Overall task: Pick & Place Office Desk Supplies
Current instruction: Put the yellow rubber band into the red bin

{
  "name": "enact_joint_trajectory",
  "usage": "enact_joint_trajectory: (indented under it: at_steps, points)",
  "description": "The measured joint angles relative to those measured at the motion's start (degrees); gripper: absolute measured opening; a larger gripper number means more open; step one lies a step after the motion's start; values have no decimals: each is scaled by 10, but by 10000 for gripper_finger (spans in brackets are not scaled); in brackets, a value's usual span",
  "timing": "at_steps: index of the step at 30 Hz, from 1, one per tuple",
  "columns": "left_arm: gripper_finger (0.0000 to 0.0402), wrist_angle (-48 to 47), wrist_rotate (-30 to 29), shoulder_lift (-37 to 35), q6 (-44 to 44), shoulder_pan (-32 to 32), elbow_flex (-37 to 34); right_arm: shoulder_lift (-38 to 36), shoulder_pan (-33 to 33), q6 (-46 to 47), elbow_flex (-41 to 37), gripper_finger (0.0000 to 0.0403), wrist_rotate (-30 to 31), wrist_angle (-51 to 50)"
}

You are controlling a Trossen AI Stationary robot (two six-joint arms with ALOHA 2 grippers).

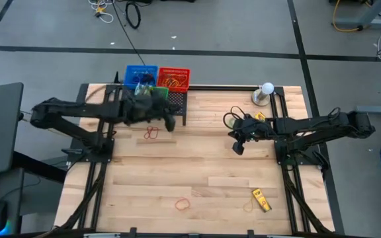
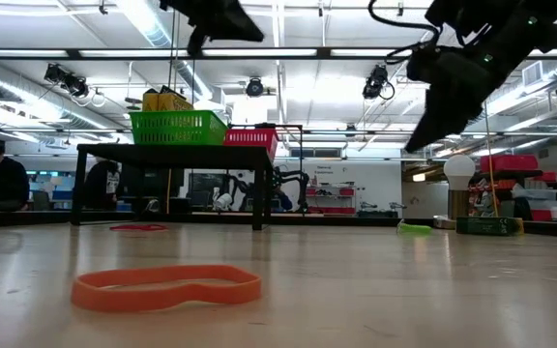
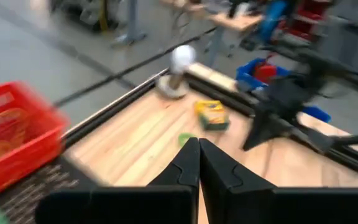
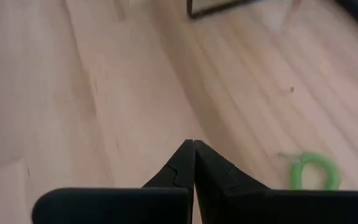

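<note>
While both hands (image 3: 198, 163) (image 4: 194, 163) are shut, three baskets (image 1: 174, 79) and two crayon boxes (image 1: 262, 199) show.

Grey floor (image 1: 243, 26), seemingly strip-lit ceiling (image 2: 288, 53)

Three baskets (image 1: 173, 79) stand close together on a raised shelf (image 1: 177, 100) at the table's (image 1: 197, 178) far edge. Before the shelf lies a rubber band (image 1: 152, 133); near the front edge, another band (image 1: 183, 204) — right of it, a crayon box (image 1: 262, 199). A ball lamp (image 1: 265, 92) occupies the far right corner.
</note>
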Motion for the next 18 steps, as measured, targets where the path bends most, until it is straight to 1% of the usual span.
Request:
enact_joint_trajectory:
  at_steps: [2,5,8,10,14,18]
  points:
    - [5,73,-9,16,31,-34,-33,0,3,-2,0,7,-11,-23]
    - [5,209,1,39,47,-67,-104,0,25,13,0,7,-13,-73]
    - [5,348,-3,57,47,-84,-172,0,74,67,3,7,-17,-132]
    - [5,416,-5,67,50,-95,-210,1,119,99,11,7,-17,-165]
    - [6,483,-4,84,40,-110,-254,24,210,153,40,7,-30,-229]
    - [8,484,-11,86,47,-112,-270,73,284,211,81,7,-48,-269]
